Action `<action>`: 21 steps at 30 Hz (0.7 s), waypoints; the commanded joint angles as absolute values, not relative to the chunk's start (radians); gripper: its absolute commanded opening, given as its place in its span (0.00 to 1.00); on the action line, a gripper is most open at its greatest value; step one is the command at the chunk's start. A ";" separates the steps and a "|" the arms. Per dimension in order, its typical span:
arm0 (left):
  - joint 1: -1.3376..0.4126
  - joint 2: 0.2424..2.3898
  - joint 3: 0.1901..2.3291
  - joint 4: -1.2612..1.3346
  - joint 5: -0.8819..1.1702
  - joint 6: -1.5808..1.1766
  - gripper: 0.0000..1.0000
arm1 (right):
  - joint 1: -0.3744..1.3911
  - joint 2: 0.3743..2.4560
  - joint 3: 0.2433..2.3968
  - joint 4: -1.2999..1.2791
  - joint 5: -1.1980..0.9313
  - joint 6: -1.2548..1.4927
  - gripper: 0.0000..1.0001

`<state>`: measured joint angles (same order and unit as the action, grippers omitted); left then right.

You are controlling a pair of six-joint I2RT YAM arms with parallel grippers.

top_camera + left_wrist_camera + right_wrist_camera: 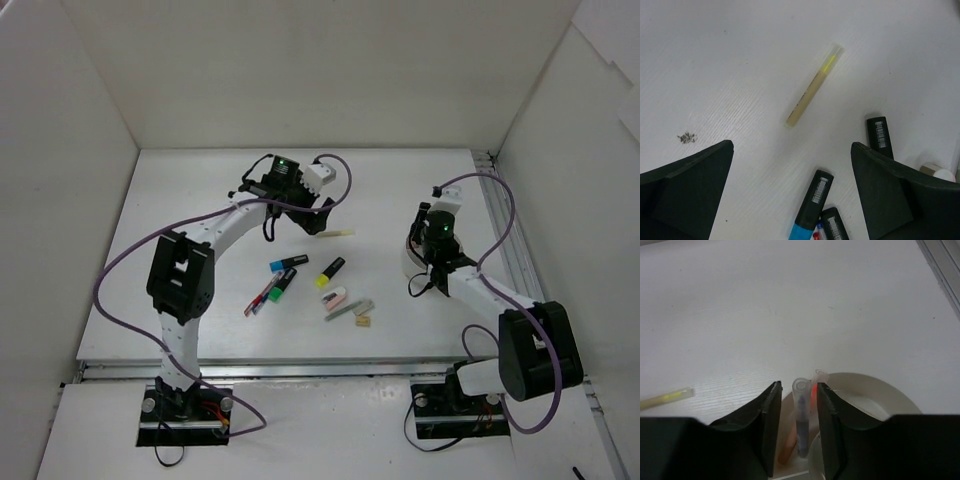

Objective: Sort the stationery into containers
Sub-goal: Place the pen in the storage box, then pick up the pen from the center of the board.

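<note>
My right gripper point(797, 387) hangs over the white tub point(875, 390), its jaws a little apart. A thin blue pen point(801, 415) stands between them with a gap on each side, and a red pen point(814, 390) leans beside it in the tub. My left gripper point(792, 147) is wide open over the table, holding nothing, just short of the pale yellow stick point(814, 87). Black highlighters with blue point(284, 263), green point(283, 283) and yellow point(331, 271) ends lie mid-table. Close by are thin pens point(258, 298) and pink point(333, 298), grey point(352, 309) and tan point(362, 321) erasers.
The tub point(408, 258) sits at the table's right, under the right arm and mostly hidden by it. White walls close in the table at the back and on both sides. A metal rail point(510, 240) runs along the right edge.
</note>
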<state>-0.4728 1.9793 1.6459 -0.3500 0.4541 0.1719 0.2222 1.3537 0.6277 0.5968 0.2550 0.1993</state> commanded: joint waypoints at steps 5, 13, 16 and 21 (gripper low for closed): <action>-0.495 2.063 1.772 -0.408 0.429 0.259 1.00 | 0.212 1.269 0.620 0.689 0.229 0.229 0.66; -0.514 2.158 1.853 -0.428 0.419 0.281 0.98 | 0.212 1.077 0.643 0.568 0.155 0.258 0.98; -0.523 2.197 1.885 -0.437 0.417 0.282 0.94 | 0.210 1.016 0.666 0.491 0.115 0.258 0.98; -0.532 2.266 1.959 -0.466 0.429 0.276 0.78 | 0.210 0.911 0.683 0.385 0.054 0.261 0.98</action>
<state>-0.5167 2.2795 1.8885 -0.4534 0.4171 0.2604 0.2161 0.9665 0.6304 0.4137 0.1055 0.2470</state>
